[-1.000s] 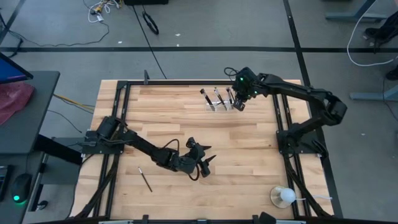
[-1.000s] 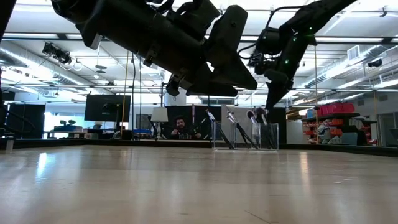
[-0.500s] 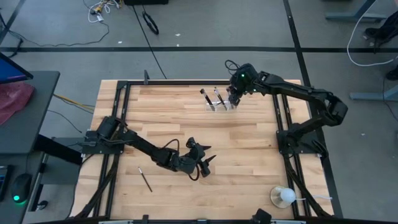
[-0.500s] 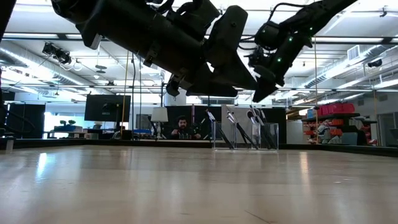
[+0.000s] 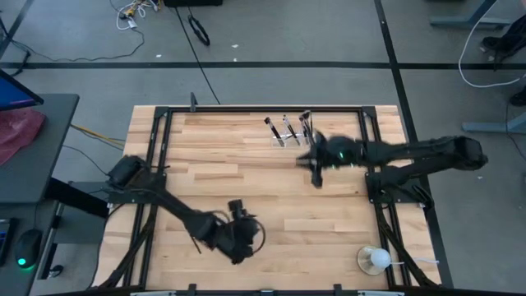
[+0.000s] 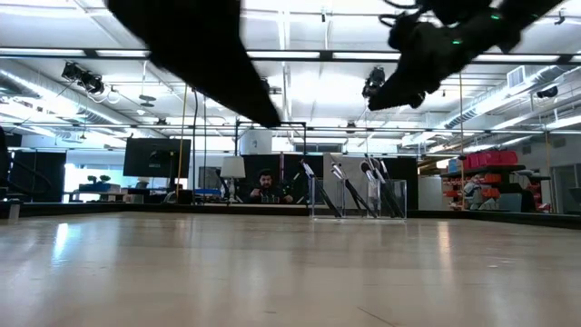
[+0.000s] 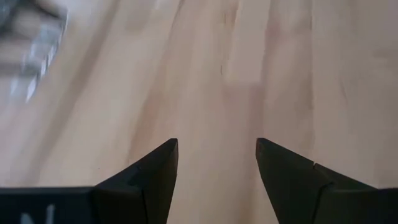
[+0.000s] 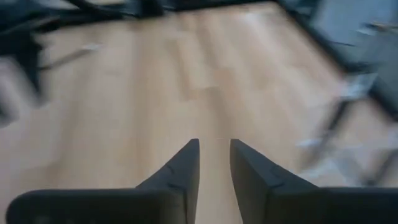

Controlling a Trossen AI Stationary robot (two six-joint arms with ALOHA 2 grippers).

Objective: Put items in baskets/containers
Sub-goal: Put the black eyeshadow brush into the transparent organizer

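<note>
The left gripper (image 5: 237,247) hung near the table's front edge, its fingers wide apart and holding nothing. Farther back, the right gripper (image 5: 314,168) was nearly closed and empty. Behind it, brushes (image 5: 285,129) stood in the clear organizer (image 5: 292,140).

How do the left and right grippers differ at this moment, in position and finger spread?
The left gripper is near the table's front edge with a wide gap between its fingers; the right gripper is farther back, near the clear organizer, its fingers only narrowly apart. Both are empty above bare wood.
</note>
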